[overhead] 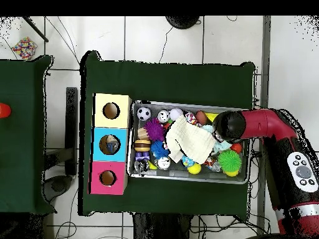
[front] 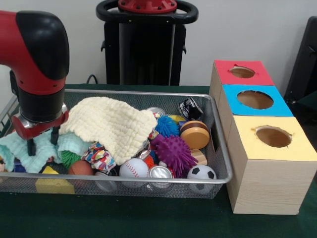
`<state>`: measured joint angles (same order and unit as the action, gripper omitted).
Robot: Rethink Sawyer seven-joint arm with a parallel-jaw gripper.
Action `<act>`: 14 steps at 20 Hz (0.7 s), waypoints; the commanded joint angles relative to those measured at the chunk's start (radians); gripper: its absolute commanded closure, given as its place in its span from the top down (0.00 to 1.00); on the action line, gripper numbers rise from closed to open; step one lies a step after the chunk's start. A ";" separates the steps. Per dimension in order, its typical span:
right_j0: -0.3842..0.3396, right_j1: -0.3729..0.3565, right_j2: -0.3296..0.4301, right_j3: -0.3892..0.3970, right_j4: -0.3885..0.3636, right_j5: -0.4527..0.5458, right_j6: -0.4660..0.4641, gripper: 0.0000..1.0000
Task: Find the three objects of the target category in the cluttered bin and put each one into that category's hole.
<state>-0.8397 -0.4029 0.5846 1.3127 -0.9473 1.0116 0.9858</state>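
Wire mesh makes up the silver bin [front: 220, 148] you are working in, and it is packed. You have a cream knitted cloth [front: 111, 124] draped over the middle, hiding whatever lies beneath. Just right of it sit a blue spiky ball [front: 167, 127], a purple spiky ball [front: 174, 152] and a round wooden disc [front: 194, 136]. Along the near wall you see a white baseball [front: 133, 168], a silver can top [front: 160, 173] and a small soccer ball [front: 201, 173]. A pale mint cloth [front: 29, 151] fills the left end.

Right of the bin stand three wooden boxes, each with a round hole: a red-topped box [front: 242, 73] farthest, a blue-topped box [front: 255, 100], and a yellow-topped box [front: 272, 138] nearest.

Your red and black arm's gripper [front: 43, 141] hangs upright over the left end, its dark fingers [front: 31, 147] apart and pressing into the mint cloth, grasping nothing you can see.
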 commanded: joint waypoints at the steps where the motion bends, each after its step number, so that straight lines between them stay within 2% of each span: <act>1: 0.000 0.049 -0.036 -0.015 -0.061 -0.064 -0.169 1.00; 4: -0.001 0.048 -0.035 -0.013 -0.061 -0.068 -0.169 1.00; 5: 0.002 0.048 -0.035 -0.014 -0.060 -0.066 -0.167 0.00; 14: 0.011 0.044 -0.034 -0.018 -0.055 -0.054 -0.162 0.00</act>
<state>-0.8396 -0.4027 0.5836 1.3123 -0.9473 1.0116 0.9858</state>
